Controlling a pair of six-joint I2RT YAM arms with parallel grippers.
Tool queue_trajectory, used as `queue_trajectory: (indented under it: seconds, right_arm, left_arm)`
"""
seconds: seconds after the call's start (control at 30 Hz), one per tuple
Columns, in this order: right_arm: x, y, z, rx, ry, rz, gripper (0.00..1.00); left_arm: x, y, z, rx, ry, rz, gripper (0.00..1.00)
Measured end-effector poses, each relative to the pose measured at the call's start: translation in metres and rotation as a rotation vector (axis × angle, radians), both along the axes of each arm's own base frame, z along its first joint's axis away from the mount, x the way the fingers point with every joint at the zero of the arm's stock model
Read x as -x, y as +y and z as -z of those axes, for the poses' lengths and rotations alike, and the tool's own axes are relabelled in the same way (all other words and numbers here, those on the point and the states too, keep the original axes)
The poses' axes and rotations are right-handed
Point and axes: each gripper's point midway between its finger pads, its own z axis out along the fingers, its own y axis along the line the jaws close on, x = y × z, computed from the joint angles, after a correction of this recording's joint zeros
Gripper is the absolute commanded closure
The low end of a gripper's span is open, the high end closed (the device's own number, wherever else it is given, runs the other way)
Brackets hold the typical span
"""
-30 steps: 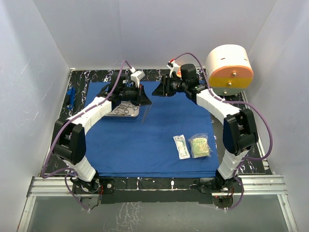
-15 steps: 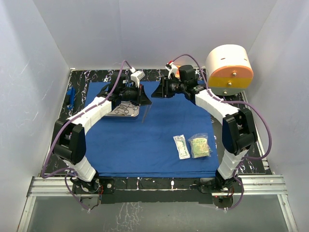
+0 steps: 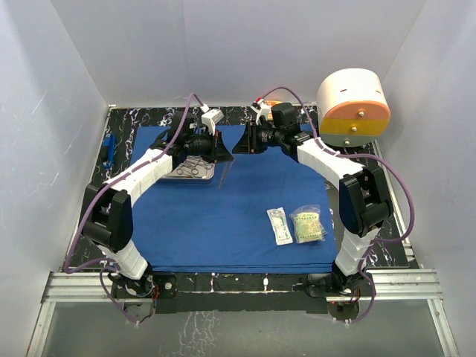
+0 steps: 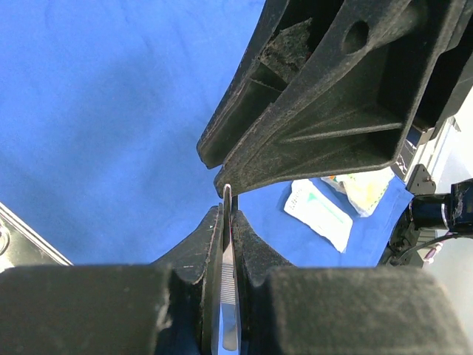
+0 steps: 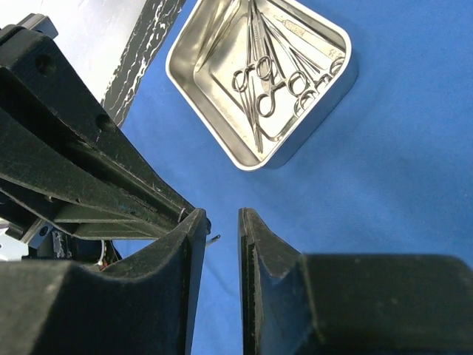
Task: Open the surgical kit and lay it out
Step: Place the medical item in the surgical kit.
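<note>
The blue cloth (image 3: 223, 216) of the surgical kit lies spread flat across the table. The steel tray (image 5: 214, 70) sits on its far-left part with the ring-handled forceps (image 5: 262, 81) piled inside. The two sealed packets (image 3: 279, 225) (image 3: 308, 224) lie side by side on the near-right part of the cloth.

Above the far middle of the cloth the two claws meet nose to nose. The left gripper (image 4: 228, 214) is clamped tight on a pair of tweezers (image 4: 228, 288), just to the right of the tray. The right gripper (image 5: 220, 222) faces it, its jaws apart by a narrow gap with cloth and a bit of the tweezers showing through, and the tweezers' end sits just beside its fingers. A cream-and-orange cylinder (image 3: 355, 106) stands at the far right, off the cloth.
</note>
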Motion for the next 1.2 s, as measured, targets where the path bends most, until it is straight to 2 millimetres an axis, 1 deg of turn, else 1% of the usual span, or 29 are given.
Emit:
queue_trajectory:
  seconds: [0.13,0.27,0.4,0.57,0.7,0.73,0.8,0.87,0.93,1.03,1.1,1.17,1.2]
  right_arm:
    - [-0.001,0.0,0.005,0.008,0.007,0.004,0.87]
    - [0.0,-0.001,0.008,0.015,0.021,0.007,1.0]
    - [-0.002,-0.002,0.01,0.022,0.028,0.026,1.0]
    - [-0.006,-0.005,0.015,0.047,0.03,0.06,1.0]
    - [-0.008,-0.012,0.024,0.095,0.036,0.09,1.0]
    - [-0.009,-0.014,0.026,0.108,0.034,0.098,1.0]
    - [-0.008,-0.017,0.028,0.124,0.038,0.108,1.0]
    - [-0.003,-0.022,0.032,0.147,0.044,0.118,1.0]
    - [0.008,-0.029,0.035,0.171,0.065,0.123,1.0]
    - [0.022,-0.038,0.037,0.211,0.102,0.118,1.0]
    - [0.031,-0.043,0.042,0.243,0.134,0.109,1.0]
    - [0.043,-0.049,0.05,0.28,0.178,0.095,1.0]
    - [0.048,-0.051,0.054,0.295,0.194,0.09,1.0]
  left_arm:
    - [0.0,0.0,0.003,-0.003,0.006,0.001,1.0]
    - [0.0,-0.001,0.003,-0.007,0.001,0.003,1.0]
    - [0.001,-0.001,0.004,-0.013,-0.004,0.009,0.99]
    - [0.002,-0.002,0.004,-0.014,-0.019,0.028,0.74]
    - [0.007,-0.005,0.001,0.002,-0.034,0.077,0.47]
    - [0.009,-0.005,0.002,0.003,-0.036,0.093,0.43]
    - [0.015,-0.005,0.004,-0.004,-0.04,0.128,0.39]
    - [0.024,-0.001,0.01,-0.031,-0.036,0.173,0.37]
    - [0.029,0.002,0.014,-0.052,-0.038,0.198,0.36]
    - [0.037,0.012,0.017,-0.082,-0.038,0.238,0.35]
    - [0.037,0.021,0.014,-0.082,-0.042,0.244,0.35]
    - [0.031,0.034,0.008,-0.077,-0.053,0.224,0.35]
    - [0.025,0.043,0.005,-0.076,-0.062,0.203,0.35]
